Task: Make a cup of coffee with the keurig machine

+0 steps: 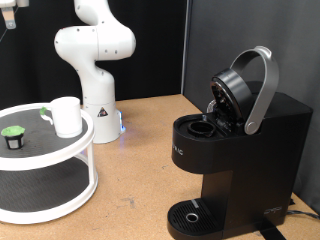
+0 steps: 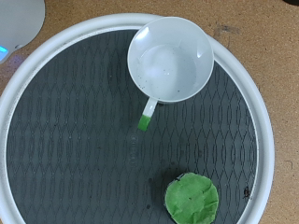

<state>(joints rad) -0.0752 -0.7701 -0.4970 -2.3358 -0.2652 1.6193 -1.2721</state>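
Note:
The white cup (image 1: pixel 66 116) stands upright and empty on the top tier of a round white stand (image 1: pixel 88 135) at the exterior view's left. The wrist view looks straight down on the cup (image 2: pixel 170 58), whose handle points towards a small dark pod with a green top (image 2: pixel 192 198). The pod also shows in the exterior view (image 1: pixel 13 135), to the left of the cup. The black keurig machine (image 1: pixel 240 160) stands at the exterior view's right with its grey-handled lid (image 1: pixel 262 85) raised and the pod chamber open. My gripper shows at the exterior view's top-left corner; the wrist camera is above the stand.
The stand has a dark mesh top (image 2: pixel 75 140) with a white rim (image 2: pixel 17 89) and a lower tier (image 1: pixel 40 190). The white arm's base (image 1: pixel 95 60) stands behind the stand. The wooden table (image 1: pixel 135 170) lies between stand and machine. The drip base (image 1: pixel 190 215) holds nothing.

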